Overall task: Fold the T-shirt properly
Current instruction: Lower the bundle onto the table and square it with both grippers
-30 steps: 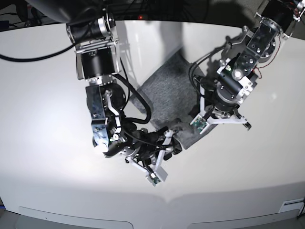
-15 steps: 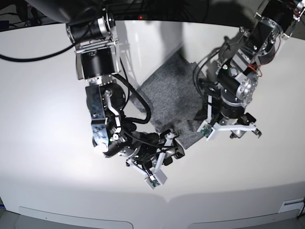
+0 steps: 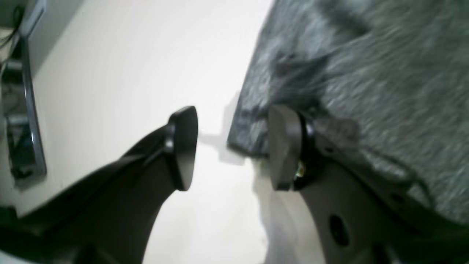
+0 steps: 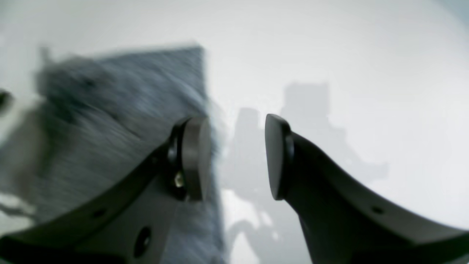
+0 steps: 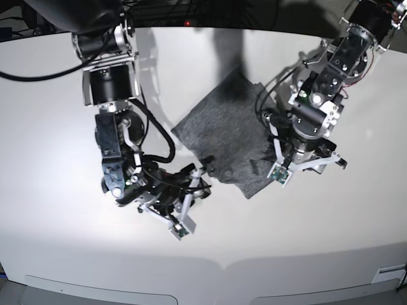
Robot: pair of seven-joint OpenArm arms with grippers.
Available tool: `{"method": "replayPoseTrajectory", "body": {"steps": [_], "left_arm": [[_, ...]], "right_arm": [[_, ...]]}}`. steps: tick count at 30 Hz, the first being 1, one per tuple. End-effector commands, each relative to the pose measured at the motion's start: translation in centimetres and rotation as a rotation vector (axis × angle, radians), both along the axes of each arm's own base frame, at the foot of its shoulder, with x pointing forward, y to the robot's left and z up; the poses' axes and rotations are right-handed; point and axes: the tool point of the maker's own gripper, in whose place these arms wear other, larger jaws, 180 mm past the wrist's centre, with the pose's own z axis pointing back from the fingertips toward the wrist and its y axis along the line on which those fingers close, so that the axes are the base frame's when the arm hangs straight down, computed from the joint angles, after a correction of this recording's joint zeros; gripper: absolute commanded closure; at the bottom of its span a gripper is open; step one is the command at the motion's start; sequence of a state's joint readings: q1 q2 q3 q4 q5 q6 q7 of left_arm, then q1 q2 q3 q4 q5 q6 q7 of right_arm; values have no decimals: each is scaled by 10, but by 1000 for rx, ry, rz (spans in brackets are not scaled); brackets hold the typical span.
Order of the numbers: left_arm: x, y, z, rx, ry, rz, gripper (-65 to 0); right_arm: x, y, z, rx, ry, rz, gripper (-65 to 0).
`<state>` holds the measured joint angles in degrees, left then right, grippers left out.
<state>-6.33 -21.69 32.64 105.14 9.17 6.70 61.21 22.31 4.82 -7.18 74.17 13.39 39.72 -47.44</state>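
While jaws gape, T-shirt (image 5: pixel 226 136) lies beside each; ungripped

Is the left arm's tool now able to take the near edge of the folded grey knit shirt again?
Probably yes. The left tool stands open, with one pad over the edge of the folded grey knit shirt and the other over the bare white table. Nothing lies between them.

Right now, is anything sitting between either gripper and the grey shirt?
Nothing visible. The left gripper and the right gripper are open, each beside an edge of the T-shirt, with only bare table around it.
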Motion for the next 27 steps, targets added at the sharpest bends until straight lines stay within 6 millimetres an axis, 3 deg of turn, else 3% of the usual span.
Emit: {"method": "replayPoseTrajectory", "body": {"steps": [1, 4, 6, 15, 20, 27], "left_arm": [[8, 2, 12, 8, -55, 1, -301], [3, 3, 8, 13, -44, 2, -301], [3, 3, 8, 14, -43, 1, -301], [6, 22, 15, 126, -80, 36, -301], [8, 35, 18, 178, -96, 41, -301], [8, 37, 19, 184, -98, 40, -301]], "right_arm": [[6, -6, 9, 1, -34, -2, -256], [-17, -31, -18, -25, 35, -19, -255], [-33, -36, -33, -5, 79, -24, -255], [-106, -26, -82, 87, 260, -27, -255], [-137, -14, -84, 151, 353, -7, -255], [-159, 11, -64, 285, 410, 40, -255]]}}
